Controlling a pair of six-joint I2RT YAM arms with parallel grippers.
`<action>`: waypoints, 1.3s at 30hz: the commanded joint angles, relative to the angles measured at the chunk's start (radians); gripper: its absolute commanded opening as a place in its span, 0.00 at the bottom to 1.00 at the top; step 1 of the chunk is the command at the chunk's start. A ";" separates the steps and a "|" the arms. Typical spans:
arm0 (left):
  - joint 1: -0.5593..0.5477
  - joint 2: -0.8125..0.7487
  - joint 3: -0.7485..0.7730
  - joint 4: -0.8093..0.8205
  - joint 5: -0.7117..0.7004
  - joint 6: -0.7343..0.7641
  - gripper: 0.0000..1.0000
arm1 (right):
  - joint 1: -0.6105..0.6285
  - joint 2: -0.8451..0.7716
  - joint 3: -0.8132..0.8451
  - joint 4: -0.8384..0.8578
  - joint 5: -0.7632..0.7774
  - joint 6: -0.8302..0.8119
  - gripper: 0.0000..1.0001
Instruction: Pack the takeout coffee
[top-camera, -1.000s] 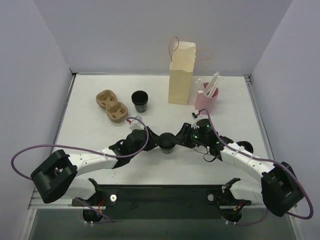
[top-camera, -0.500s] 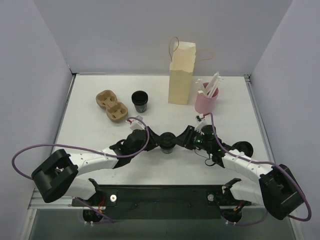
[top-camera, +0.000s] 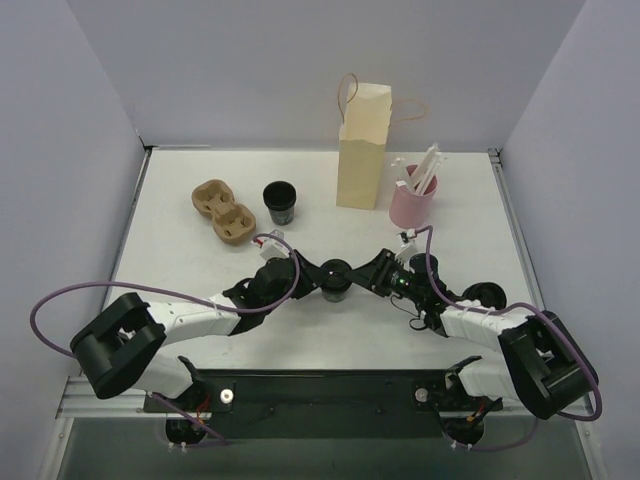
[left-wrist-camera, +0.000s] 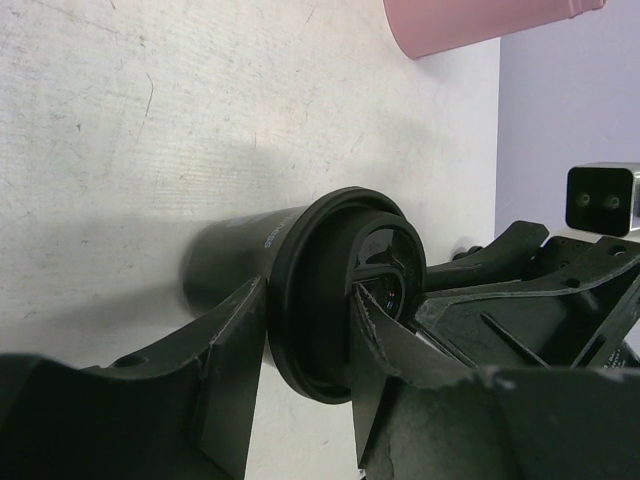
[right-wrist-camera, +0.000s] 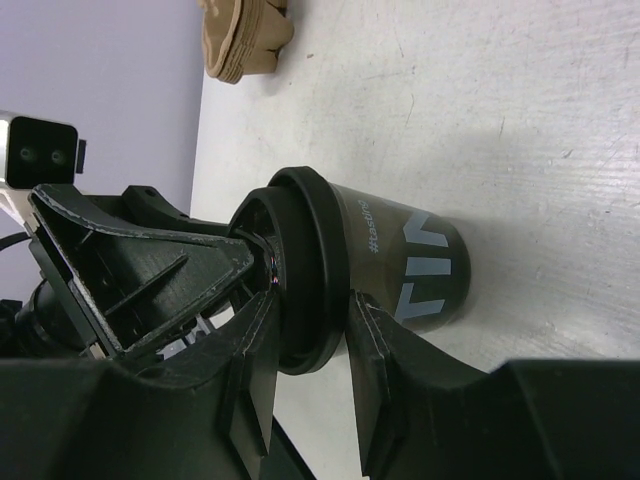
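A black lidded coffee cup (top-camera: 336, 280) stands mid-table between both grippers. My left gripper (top-camera: 318, 284) comes in from the left and is shut across the lid's rim (left-wrist-camera: 320, 290), one finger under the rim and one on the lid top. My right gripper (top-camera: 358, 277) comes in from the right and pinches the same lid (right-wrist-camera: 305, 260) in the same way, above the cup body (right-wrist-camera: 410, 265). A second black cup (top-camera: 280, 202), without a lid, stands farther back. A brown cardboard cup carrier (top-camera: 224, 211) lies at the back left. A tall paper bag (top-camera: 363, 150) stands at the back.
A pink cup (top-camera: 412, 203) holding white sticks stands just right of the bag, and it also shows in the left wrist view (left-wrist-camera: 480, 20). The carrier also shows in the right wrist view (right-wrist-camera: 245, 35). Purple cables loop off both arms near the table's front.
My right gripper has dropped lower and moved in onto the lid. The cup sits slightly farther back. The left arm has hardly moved.
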 joint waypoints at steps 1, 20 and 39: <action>-0.019 0.147 -0.118 -0.417 0.073 0.050 0.44 | 0.010 0.123 -0.095 -0.214 0.134 -0.061 0.22; -0.016 0.105 -0.092 -0.458 0.053 0.107 0.44 | -0.003 -0.125 0.098 -0.436 0.026 -0.045 0.47; -0.019 0.124 -0.030 -0.504 0.045 0.156 0.45 | -0.084 0.021 0.365 -0.628 -0.123 -0.225 0.57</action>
